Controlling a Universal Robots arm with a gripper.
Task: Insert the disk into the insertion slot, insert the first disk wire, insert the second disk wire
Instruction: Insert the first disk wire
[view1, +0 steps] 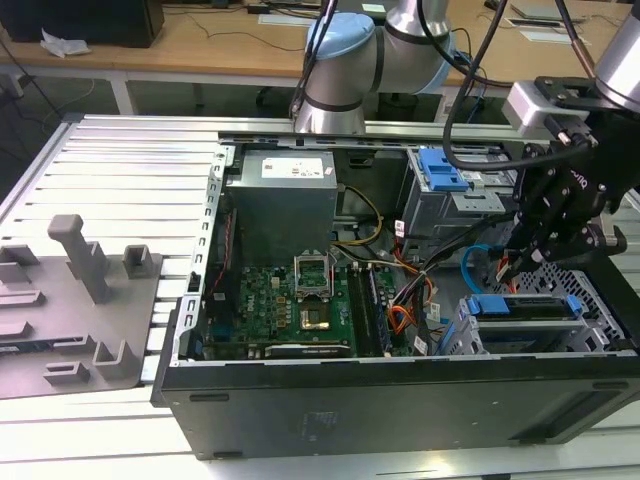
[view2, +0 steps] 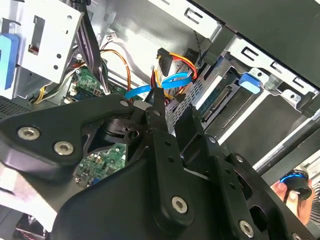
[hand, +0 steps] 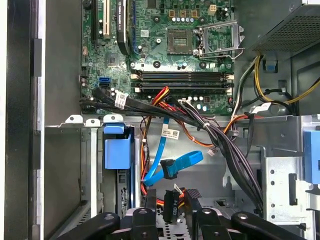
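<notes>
Hovering at the slot (hand: 92, 150), my pincer (hand: 171, 200) sits at a dark plug (hand: 170, 212) (whether it grips, I cannot tell). The disk (hand: 117, 150) looks seated in that slot, so I judge that step done. The blue wire (hand: 172, 167) hangs loose just beside the plug, its end unplugged, so at least that wire is left.

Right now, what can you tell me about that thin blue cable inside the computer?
The blue cable is thin, flat and ribbon-like, bright blue, and looks plastic-sheathed. It hangs loose inside the open case. It drops from near the green circuit board and curls back in a loop beside the perforated silver drive cage, among red and orange wires. The black gripper sits close to the loop; I cannot tell if they touch.
</notes>
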